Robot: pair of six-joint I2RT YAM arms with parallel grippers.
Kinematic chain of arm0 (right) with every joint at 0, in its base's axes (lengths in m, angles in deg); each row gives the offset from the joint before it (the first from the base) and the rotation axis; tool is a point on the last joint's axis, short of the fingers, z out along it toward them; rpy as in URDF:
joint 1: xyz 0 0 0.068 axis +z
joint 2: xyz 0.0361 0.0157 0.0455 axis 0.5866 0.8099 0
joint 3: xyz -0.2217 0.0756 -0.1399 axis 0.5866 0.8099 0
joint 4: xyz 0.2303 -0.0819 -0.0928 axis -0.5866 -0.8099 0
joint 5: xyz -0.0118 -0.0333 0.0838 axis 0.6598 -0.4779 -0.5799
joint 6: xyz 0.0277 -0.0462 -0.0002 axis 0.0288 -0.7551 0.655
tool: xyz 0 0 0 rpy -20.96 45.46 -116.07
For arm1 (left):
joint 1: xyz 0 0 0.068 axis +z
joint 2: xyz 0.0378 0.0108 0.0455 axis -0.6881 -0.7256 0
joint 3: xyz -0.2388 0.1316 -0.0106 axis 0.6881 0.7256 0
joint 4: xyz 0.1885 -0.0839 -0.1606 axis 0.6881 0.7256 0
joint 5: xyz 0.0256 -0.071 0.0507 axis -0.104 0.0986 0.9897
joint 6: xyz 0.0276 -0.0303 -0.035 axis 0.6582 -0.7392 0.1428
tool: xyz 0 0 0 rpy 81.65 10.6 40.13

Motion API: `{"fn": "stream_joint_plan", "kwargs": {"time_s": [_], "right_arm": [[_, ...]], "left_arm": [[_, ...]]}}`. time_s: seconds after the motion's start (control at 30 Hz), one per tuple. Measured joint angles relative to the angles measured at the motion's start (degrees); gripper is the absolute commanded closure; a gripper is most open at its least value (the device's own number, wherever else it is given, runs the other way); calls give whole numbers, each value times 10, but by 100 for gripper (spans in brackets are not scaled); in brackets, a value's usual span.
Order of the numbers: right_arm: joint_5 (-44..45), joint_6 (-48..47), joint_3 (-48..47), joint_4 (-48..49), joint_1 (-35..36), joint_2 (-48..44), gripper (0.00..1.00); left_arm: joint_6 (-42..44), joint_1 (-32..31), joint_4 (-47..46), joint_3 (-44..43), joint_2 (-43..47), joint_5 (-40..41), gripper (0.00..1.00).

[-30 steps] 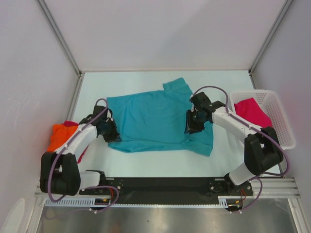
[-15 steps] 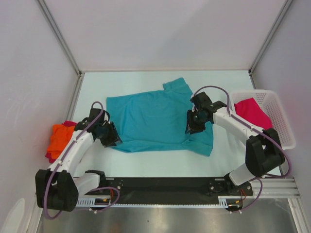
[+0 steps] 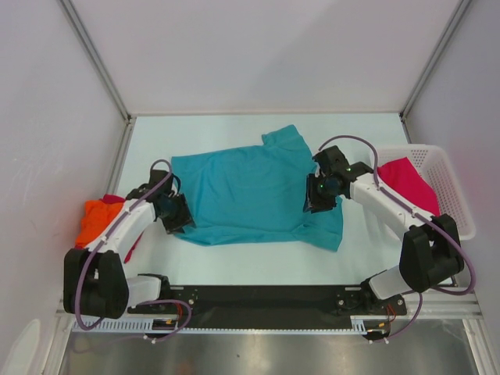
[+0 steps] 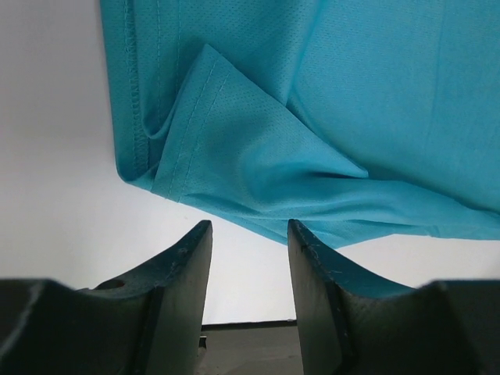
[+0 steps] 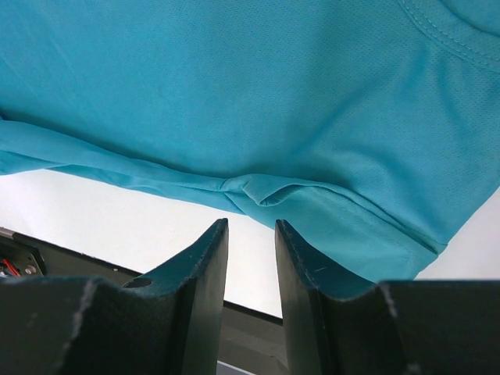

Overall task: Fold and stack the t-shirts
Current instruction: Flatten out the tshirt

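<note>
Our left gripper (image 4: 248, 228) and right gripper (image 5: 251, 225) hang parted and empty at the lower edge of the teal t-shirt (image 3: 242, 191), so we risk pinching just one layer.

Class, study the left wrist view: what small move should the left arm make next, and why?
Probably ease the left gripper forward to pinch the teal t-shirt at its near corner: the jaws stand open and empty, and that doubled-over hem lies on the table just ahead.

Teal t-shirt (image 3: 250, 195) spread sideways mid-worktop (image 3: 258, 133), near edge rumpled; orange t-shirt (image 3: 95, 219) atop dark red t-shirt (image 3: 132, 245), left; magenta-pink t-shirt (image 3: 406, 180) in basket (image 3: 455, 195), right.
</note>
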Motion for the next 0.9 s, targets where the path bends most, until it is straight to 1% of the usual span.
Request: {"fn": "stream_joint_plan", "kwargs": {"time_s": [0.23,0.3,0.33,0.37,0.4,0.67,0.77,0.9], "right_arm": [[2,-7,0,-7,-6,-3,64],[2,-8,0,-9,-7,-5,64],[2,-8,0,-10,-8,-7,64],[2,-8,0,-11,-9,-8,64],[2,-8,0,-12,-10,-9,64],[2,-12,0,-18,-19,-19,65],[2,-12,0,-17,-19,-21,65],[1,-12,2,-16,-19,-21,65]], "left_arm": [[0,0,-34,15,-32,-8,54],[-1,0,-47,22,-44,-17,59],[-1,0,-53,25,-49,-21,66],[-2,0,-61,30,-56,-26,95],[-5,0,-68,35,-60,-31,100],[-11,-1,-76,47,-57,-50,100],[-11,-1,-51,43,-19,-46,100],[-11,-1,4,16,63,-34,100]]}}
